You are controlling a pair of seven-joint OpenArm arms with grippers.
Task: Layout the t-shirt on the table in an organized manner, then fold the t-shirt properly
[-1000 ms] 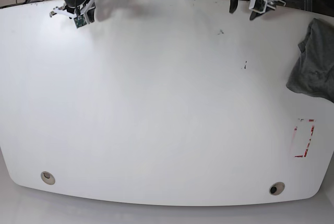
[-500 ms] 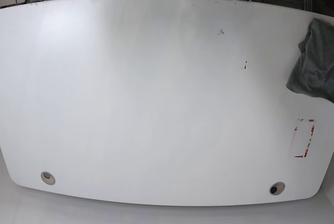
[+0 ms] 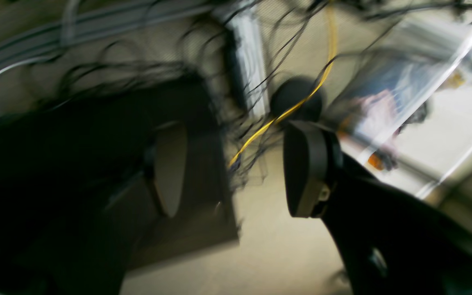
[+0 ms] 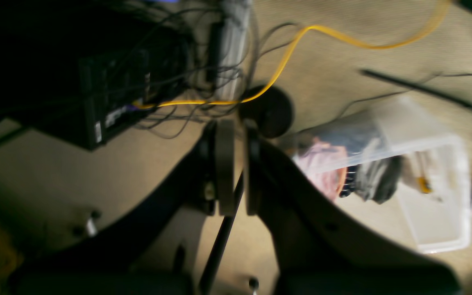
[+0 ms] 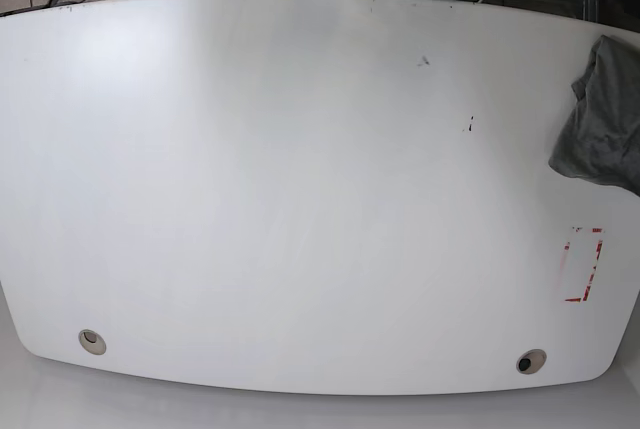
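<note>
The grey t-shirt [image 5: 604, 119] lies crumpled at the right edge of the white table [image 5: 300, 199], partly cut off by the frame. Neither arm shows in the base view. In the left wrist view my left gripper [image 3: 236, 168] is open over the floor, with nothing between its fingers [image 3: 303, 170]. In the right wrist view my right gripper [image 4: 236, 168] is shut, its pads [image 4: 224, 164] nearly together and holding nothing. Both wrist views are blurred and look down at carpet, not at the table.
A red-and-white sticker [image 5: 582, 264] marks the table's right side, with two round grommets [image 5: 92, 340] [image 5: 530, 360] near the front edge. On the floor lie a yellow cable [image 4: 301, 37], dark cables [image 3: 146, 69], a black box [image 4: 109, 98] and a clear plastic bin [image 4: 420, 176].
Both arms stood at the table's far edge one second ago; they have since withdrawn out of the base view. The t-shirt has not moved.
</note>
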